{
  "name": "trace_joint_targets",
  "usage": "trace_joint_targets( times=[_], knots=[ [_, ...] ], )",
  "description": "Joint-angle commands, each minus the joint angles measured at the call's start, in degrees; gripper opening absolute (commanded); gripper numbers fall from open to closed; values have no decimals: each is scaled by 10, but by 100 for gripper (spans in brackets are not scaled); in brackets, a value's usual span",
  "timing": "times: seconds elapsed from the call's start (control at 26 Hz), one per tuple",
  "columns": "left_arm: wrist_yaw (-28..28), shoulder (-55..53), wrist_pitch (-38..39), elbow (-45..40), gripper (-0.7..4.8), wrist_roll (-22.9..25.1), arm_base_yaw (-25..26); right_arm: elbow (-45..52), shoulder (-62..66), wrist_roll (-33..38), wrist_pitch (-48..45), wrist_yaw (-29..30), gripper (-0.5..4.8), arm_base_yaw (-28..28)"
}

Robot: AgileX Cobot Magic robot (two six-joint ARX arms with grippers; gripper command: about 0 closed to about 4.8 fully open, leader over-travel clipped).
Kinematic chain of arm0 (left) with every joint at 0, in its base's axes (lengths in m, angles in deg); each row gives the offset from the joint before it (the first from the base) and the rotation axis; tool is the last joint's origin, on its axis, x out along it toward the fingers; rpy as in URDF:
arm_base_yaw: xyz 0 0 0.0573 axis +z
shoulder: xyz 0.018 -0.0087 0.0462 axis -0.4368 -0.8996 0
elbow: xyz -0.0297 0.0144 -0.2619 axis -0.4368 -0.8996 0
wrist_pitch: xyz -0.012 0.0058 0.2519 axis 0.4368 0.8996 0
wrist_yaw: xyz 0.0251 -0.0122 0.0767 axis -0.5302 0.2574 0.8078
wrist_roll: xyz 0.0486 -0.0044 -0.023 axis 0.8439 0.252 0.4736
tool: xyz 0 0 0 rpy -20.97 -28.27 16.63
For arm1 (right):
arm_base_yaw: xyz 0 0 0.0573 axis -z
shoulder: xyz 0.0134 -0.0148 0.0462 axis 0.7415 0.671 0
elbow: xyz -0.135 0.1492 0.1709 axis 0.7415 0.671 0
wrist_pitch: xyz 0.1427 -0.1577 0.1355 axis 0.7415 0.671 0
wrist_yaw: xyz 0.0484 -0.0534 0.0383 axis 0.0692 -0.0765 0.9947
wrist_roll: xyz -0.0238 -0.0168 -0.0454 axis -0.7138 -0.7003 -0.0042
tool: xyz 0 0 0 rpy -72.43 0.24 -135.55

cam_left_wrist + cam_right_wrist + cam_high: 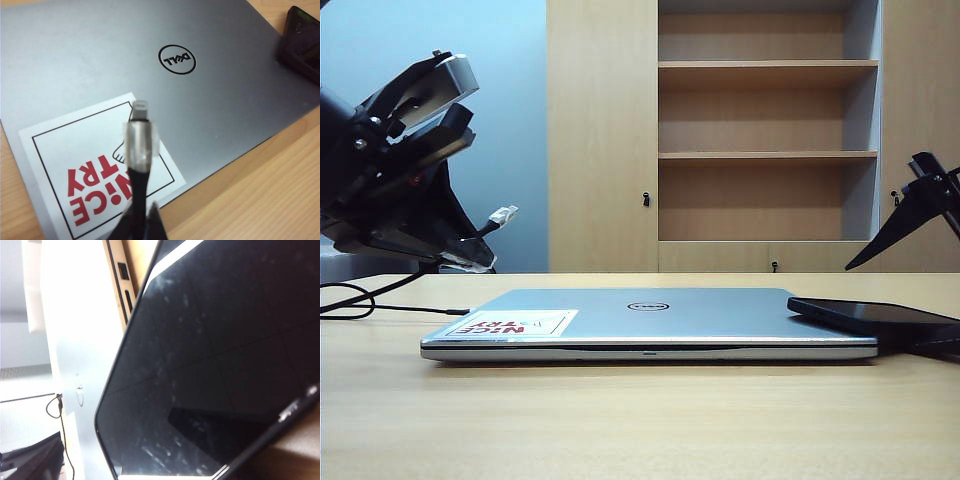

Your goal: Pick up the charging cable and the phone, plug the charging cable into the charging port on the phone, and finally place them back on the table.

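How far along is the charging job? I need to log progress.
Done: the left gripper is shut on the charging cable, plug raised above the laptop. In hand: the right gripper is close over the phone, which lies propped on the laptop's edge, not lifted; its fingers are still apart. Left: lifting the phone, plugging in, setting both on the table.

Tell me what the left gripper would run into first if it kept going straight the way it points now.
Probably the closed silver laptop. The left gripper, shut on the charging cable, points down toward the lid near the red-and-white sticker. Depth is unclear, but nothing else shows in that line.
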Motion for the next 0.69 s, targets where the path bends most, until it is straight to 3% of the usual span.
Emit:
trace_joint_targets(
  times=[0.04,0.12,0.27,0.31,0.42,0.5,0.69],
  knots=[
    [-2,2,-10,2,-6,0,-1,9,12,-7,36,-43,378,1],
    [-2,2,-10,2,-6,0,-1,9,12,-7,36,-51,314,1],
    [-2,2,-10,2,-6,0,-1,9,12,-7,47,-67,303,1],
    [-2,2,-10,2,-6,0,-1,9,12,-7,49,-72,279,1],
    [-2,2,-9,2,-6,0,-1,9,12,-7,50,-91,81,1],
    [-2,2,-9,2,-6,0,-1,9,12,-7,50,-107,16,1],
    [-2,2,-9,2,-6,0,-1,9,12,-11,35,-119,-3,1]
  ],
)
